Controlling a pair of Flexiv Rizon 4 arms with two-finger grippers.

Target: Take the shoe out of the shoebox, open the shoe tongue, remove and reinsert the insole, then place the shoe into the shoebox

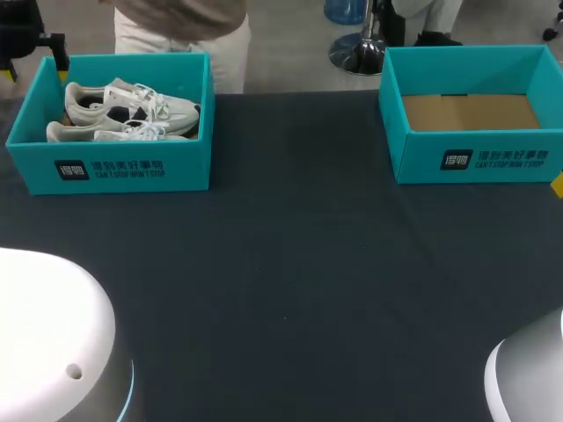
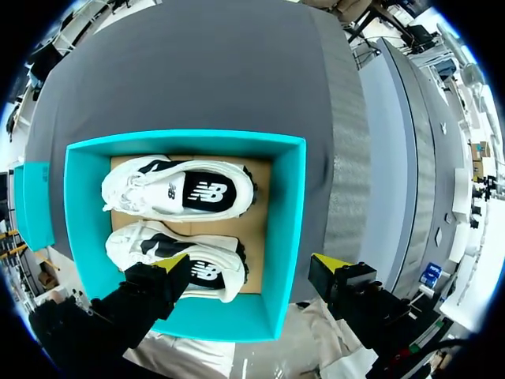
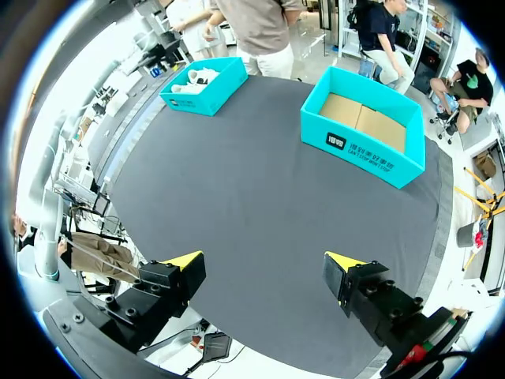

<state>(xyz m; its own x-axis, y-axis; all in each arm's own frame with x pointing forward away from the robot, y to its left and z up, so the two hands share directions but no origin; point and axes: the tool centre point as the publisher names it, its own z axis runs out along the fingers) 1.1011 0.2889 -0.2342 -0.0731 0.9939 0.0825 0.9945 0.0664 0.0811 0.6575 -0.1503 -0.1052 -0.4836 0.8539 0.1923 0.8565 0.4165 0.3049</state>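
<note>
White shoes (image 2: 177, 189) lie lengthwise in shoebox (image 2: 284, 221), toes toward my right; left hand (image 2: 248, 267) and right hand (image 3: 264, 259) open.

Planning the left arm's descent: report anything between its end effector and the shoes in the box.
Nothing visible covers the two white-and-black sneakers in the open teal cardboard shoebox. The left end effector hangs open above, straddling the box's side wall, which might catch one finger.
</note>
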